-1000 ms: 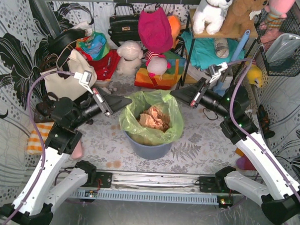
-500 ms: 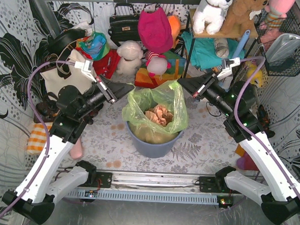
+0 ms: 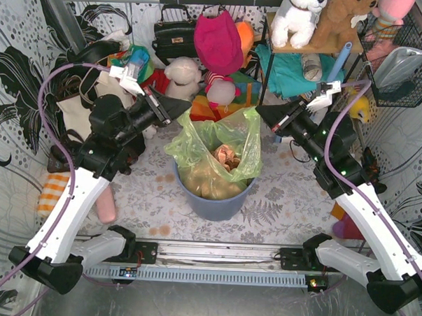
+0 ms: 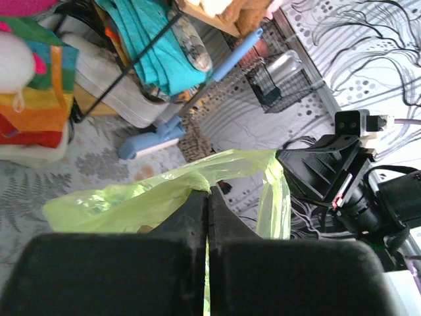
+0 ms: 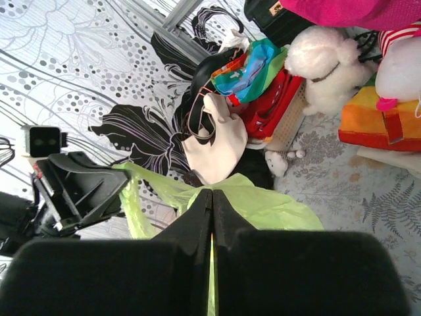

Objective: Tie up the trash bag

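Thin translucent lime-green plastic trash bag (image 3: 190, 149) sitting in round blue-grey plastic bin (image 3: 212, 206), rim pulled up above it, left gripper (image 3: 185, 106) clenched on left rim, right gripper (image 3: 261, 111) clenched on right rim

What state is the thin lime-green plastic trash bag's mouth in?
Open: left gripper and right gripper pinch opposite trash bag edges, brownish waste visible inside.

The top camera looks down from behind the arms (image 3: 74, 206). The wrist cameras face each other, very near the bag (image 3: 197, 149), which all three share.
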`<action>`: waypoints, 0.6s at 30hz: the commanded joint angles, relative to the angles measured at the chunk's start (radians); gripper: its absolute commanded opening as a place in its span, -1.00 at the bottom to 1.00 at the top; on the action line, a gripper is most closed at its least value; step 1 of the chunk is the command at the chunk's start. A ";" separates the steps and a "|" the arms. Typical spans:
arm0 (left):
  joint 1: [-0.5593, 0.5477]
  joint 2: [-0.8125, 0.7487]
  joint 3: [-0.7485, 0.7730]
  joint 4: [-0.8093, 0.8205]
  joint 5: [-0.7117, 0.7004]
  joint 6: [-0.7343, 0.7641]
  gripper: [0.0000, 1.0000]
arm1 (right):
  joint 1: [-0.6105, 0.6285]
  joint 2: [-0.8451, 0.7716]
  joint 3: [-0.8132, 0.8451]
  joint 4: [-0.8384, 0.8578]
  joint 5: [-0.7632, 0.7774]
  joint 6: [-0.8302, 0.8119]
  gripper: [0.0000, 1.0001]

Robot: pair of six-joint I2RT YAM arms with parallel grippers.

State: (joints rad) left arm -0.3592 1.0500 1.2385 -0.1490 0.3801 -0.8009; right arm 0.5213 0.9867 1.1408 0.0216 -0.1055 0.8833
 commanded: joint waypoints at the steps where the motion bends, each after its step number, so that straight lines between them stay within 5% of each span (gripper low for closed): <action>1: 0.000 -0.008 0.021 -0.112 -0.115 0.105 -1.00 | 0.003 0.041 0.013 0.006 0.015 -0.018 -1.00; 18: -0.001 0.167 0.001 -0.049 -0.201 0.097 -1.00 | 0.005 0.332 0.048 0.213 -0.048 0.011 -1.00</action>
State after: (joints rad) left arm -0.3592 1.2079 1.1950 -0.2691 0.2173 -0.7284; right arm 0.5213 1.2972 1.1564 0.1093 -0.1387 0.8814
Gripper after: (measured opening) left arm 0.008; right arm 0.002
